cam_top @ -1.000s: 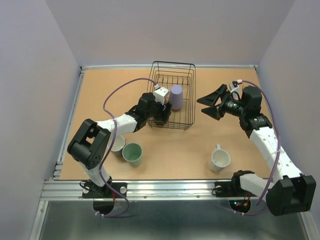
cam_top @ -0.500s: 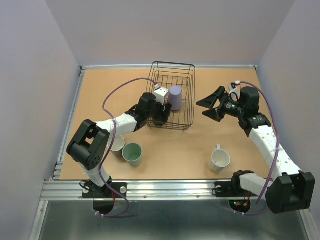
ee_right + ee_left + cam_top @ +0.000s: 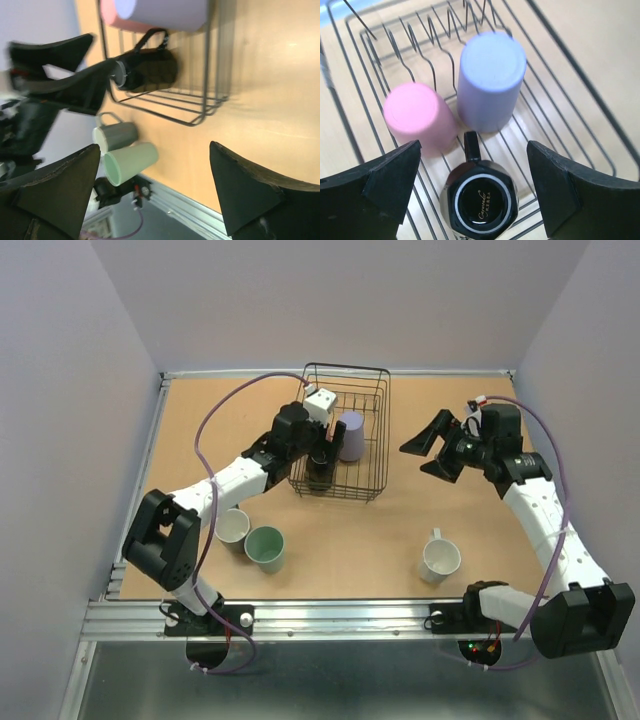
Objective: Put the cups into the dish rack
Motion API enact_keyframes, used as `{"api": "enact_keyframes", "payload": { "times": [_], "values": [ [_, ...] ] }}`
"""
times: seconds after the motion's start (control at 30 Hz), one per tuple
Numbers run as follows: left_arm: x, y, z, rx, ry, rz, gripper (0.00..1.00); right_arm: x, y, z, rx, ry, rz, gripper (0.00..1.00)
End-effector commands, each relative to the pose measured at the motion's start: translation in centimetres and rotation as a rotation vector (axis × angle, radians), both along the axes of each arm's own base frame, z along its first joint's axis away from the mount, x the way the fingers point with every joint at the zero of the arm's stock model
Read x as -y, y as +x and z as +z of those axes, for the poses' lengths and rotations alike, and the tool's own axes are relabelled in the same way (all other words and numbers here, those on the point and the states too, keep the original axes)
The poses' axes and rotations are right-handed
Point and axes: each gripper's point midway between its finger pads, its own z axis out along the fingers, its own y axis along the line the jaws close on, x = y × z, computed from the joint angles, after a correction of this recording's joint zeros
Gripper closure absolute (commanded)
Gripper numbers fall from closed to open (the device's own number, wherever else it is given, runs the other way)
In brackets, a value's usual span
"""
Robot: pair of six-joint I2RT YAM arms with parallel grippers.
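Resting inverted in the dish rack (image 3: 346, 368): dark mug (image 3: 482, 202), pink cup (image 3: 417, 120) beyond it, lavender cup (image 3: 491, 80) to the pink one's right; left gripper (image 3: 474, 167) and right gripper (image 3: 155, 150) fingers spread.

Left arm (image 3: 235, 478) stretched forward, jaws wide apart. Right arm (image 3: 545, 520) bent, wrist turned leftward, jaws spread wide.

From my feed I see a tan, cork-like tabletop (image 3: 340, 540) boxed in on three sides by plain lilac-grey walls (image 3: 330, 300). A ribbed aluminium rail (image 3: 340, 618) runs along its near edge (a thin pale strip (image 3: 230, 373) trims the far one), with a dull grey panel (image 3: 340, 680) below.
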Motion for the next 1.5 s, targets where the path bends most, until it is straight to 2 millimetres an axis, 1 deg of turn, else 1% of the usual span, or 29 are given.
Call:
{"api": "enact_keyframes", "payload": {
  "times": [0.0,0.03,0.07,0.1,0.13,0.2,0.23,0.27,0.33,0.37,0.43,0.47,0.5,0.57,0.67,0.7,0.8,0.83,0.93,0.97,1.03,1.07,1.1,1.13,1.2,1.23,1.33,1.43,1.47],
  "values": [
    [0.0,0.4,6.9,0.11,-0.086,0.028,0.01,3.7,-1.3,0.7,-0.046,-0.253,-0.064,0.05],
    [0.1,0.3,8.1,0.118,-0.114,0.037,0.01,4.1,-1.2,1.9,-0.024,-0.293,-0.055,0.06],
    [-0.1,0.3,9.0,0.132,-0.123,0.046,0.01,4.9,-2.3,1.3,-0.075,-0.345,-0.054,0.06],
    [-0.1,0.3,10.0,0.148,-0.135,0.049,0.01,5.2,-2.4,2.3,-0.073,-0.367,-0.058,0.05],
    [-0.1,0.3,10.5,0.149,-0.148,0.055,0.01,5.6,-3.9,1.7,-0.139,-0.398,-0.053,0.05],
    [-0.8,0.7,11.9,0.175,-0.157,0.102,0.01,6.7,-4.9,1.6,-0.181,-0.453,-0.08,0.05],
    [-0.9,0.9,12.9,0.191,-0.167,0.112,0.01,7.0,-6.3,1.2,-0.236,-0.475,-0.077,0.05],
    [-1.3,1.2,13.3,0.197,-0.172,0.141,0.01,7.6,-7.0,0.7,-0.268,-0.505,-0.09,0.03],
    [-1.2,1.5,14.6,0.217,-0.186,0.151,0.01,7.7,-8.4,-0.1,-0.325,-0.517,-0.083,0.03],
    [-1.2,1.6,15.0,0.223,-0.192,0.153,0.01,7.8,-9.7,-1.0,-0.367,-0.522,-0.07,0.04],
    [-1.0,2.1,15.8,0.23,-0.2,0.155,0.01,6.9,-10.8,-1.5,-0.395,-0.474,-0.061,0.05],
    [-0.8,2.1,15.9,0.228,-0.204,0.154,0.02,6.5,-11.3,-1.8,-0.412,-0.453,-0.053,0.08],
    [-0.7,2.4,16.2,0.23,-0.206,0.158,0.01,5.8,-12.3,-2.6,-0.443,-0.439,-0.03,0.1],
    [-0.5,2.6,16.3,0.226,-0.212,0.158,0.01,5.4,-13.1,-3.3,-0.464,-0.449,-0.015,0.11],
    [0.0,2.6,16.4,0.217,-0.228,0.147,0.01,3.5,-15.5,-5.3,-0.534,-0.465,0.078,0.14],
    [0.1,2.7,16.4,0.214,-0.229,0.144,0.01,3.2,-16.0,-5.9,-0.561,-0.473,0.076,0.14],
    [0.2,2.7,16.3,0.205,-0.24,0.143,0.01,2.6,-17.1,-6.4,-0.568,-0.494,0.114,0.16],
    [0.2,2.7,15.9,0.197,-0.238,0.144,0.01,2.7,-17.6,-7.1,-0.591,-0.501,0.12,0.16],
    [0.3,2.5,15.6,0.19,-0.238,0.142,0.01,2.9,-18.0,-8.3,-0.601,-0.513,0.123,0.16],
    [0.3,2.5,15.5,0.185,-0.239,0.142,0.01,3.0,-18.2,-9.1,-0.61,-0.517,0.121,0.17],
    [0.1,2.3,15.2,0.179,-0.237,0.143,0.01,2.9,-18.3,-10.0,-0.611,-0.512,0.131,0.17],
    [0.1,2.2,15.0,0.176,-0.237,0.142,0.01,3.0,-18.3,-11.2,-0.617,-0.522,0.143,0.17],
    [0.0,2.1,15.1,0.178,-0.238,0.14,0.01,3.0,-18.4,-11.7,-0.628,-0.531,0.151,0.17],
    [0.0,1.9,14.8,0.172,-0.234,0.139,0.01,3.2,-18.3,-12.2,-0.628,-0.548,0.162,0.17],
    [-0.1,1.7,14.6,0.17,-0.231,0.139,0.01,3.4,-17.9,-12.8,-0.633,-0.576,0.159,0.17],
    [-0.3,1.6,14.6,0.171,-0.229,0.14,0.01,3.4,-17.2,-12.9,-0.608,-0.586,0.15,0.17],
    [-0.7,1.2,14.8,0.178,-0.225,0.144,0.01,3.2,-16.1,-13.2,-0.6,-0.6,0.145,0.22],
    [-1.1,1.0,15.1,0.184,-0.219,0.153,0.01,2.8,-15.1,-13.7,-0.592,-0.6,0.149,0.3],
    [-1.3,1.0,15.2,0.191,-0.212,0.155,0.01,2.8,-14.8,-13.7,-0.582,-0.605,0.15,0.33]
  ]
}}
